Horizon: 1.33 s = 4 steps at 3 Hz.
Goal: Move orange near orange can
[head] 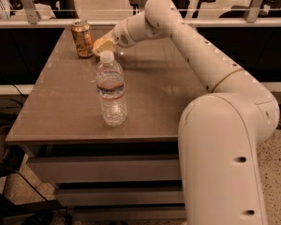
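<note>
Two containers stand on the bench, both upright. At the far left corner is the orange can. Its silver top rim is visible, but whether it is open or has anything inside cannot be told.

Just right of the can is the gripper, low over the bench at the end of the white arm. Whether it is clenched or released cannot be told. A tan-orange lump at its tip looks like the orange, just beside the can. Whether the two touch is unclear, and so is whether the lump rests on the bench.

Slightly right and nearer the camera is a clear plastic bottle, white cap on and a label band around the upper body. Its cap overlaps the gripper in this view. No water level can be made out in it.

The arm runs right and down to the big white base at the bench's front right.
</note>
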Each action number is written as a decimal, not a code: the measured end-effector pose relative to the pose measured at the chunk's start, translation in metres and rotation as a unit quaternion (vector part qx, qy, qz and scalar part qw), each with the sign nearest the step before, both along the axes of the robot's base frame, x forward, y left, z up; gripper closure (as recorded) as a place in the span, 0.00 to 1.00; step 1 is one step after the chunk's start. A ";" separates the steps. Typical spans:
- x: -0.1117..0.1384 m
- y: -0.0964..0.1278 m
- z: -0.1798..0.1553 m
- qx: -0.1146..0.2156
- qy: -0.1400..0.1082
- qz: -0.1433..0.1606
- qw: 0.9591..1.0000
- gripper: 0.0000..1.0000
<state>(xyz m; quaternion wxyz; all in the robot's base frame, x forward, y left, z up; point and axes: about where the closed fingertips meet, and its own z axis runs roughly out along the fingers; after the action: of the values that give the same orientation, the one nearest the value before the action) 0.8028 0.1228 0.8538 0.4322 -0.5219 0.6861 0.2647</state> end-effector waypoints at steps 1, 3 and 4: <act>-0.001 -0.001 -0.004 -0.003 0.004 0.000 1.000 0.59; -0.001 -0.002 -0.008 -0.006 0.008 -0.001 1.000 0.13; -0.002 -0.002 -0.009 -0.006 0.010 0.000 1.000 0.00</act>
<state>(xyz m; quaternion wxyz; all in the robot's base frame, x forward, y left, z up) 0.8011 0.1206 0.8450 0.4222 -0.5218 0.6922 0.2653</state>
